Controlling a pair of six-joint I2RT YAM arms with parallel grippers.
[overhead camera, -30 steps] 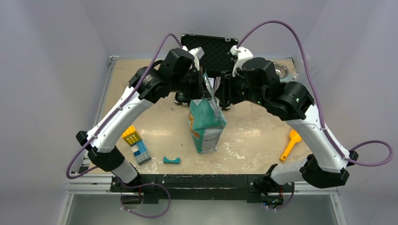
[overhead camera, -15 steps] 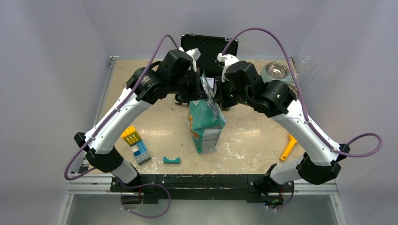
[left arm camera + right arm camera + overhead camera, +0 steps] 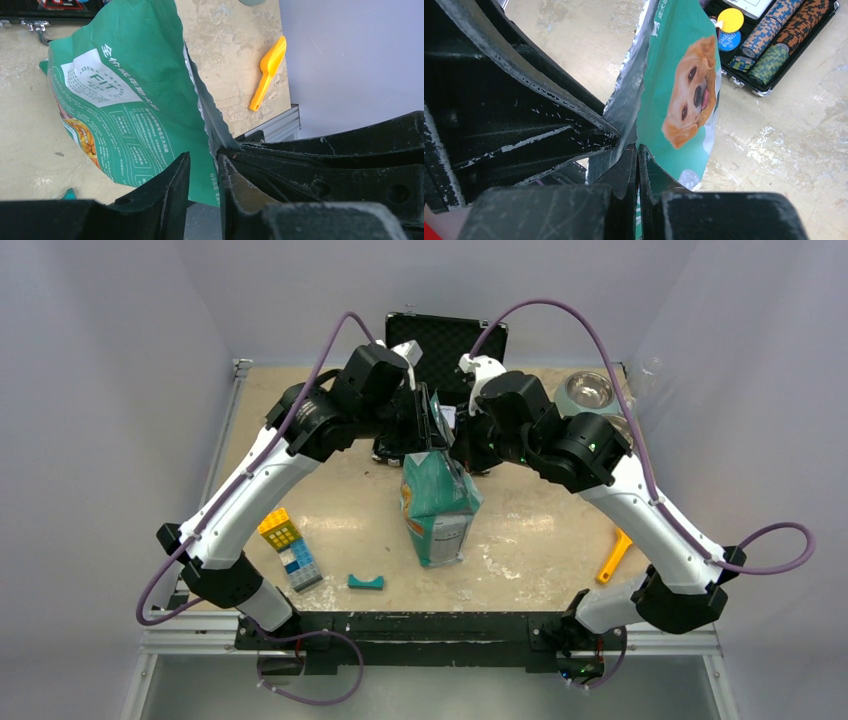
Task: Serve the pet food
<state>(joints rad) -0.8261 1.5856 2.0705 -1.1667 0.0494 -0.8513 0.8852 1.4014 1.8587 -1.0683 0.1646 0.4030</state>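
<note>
The teal-green pet food bag [image 3: 438, 502] stands upright mid-table, its top torn open; no kibble shows. My left gripper [image 3: 426, 430] is at the left side of the bag's top. In the left wrist view the bag [image 3: 125, 100] hangs below my left gripper [image 3: 203, 154], whose jaws stand a narrow gap apart, with the bag's top edge against the right finger. My right gripper [image 3: 460, 445] is at the right side of the top. In the right wrist view my right gripper [image 3: 638, 147] is pinched shut on the edge of the bag [image 3: 674, 60], above the golden dog picture.
An open black case [image 3: 450, 340] of poker chips [image 3: 774, 35] lies behind the bag. A steel bowl [image 3: 588, 390] is at the back right. An orange scoop [image 3: 618, 550] lies front right. Coloured blocks [image 3: 290, 548] and a small teal piece [image 3: 365, 582] lie front left.
My right gripper moved down a little and closed on the bag's top edge. The left gripper and the bag stayed almost still.
</note>
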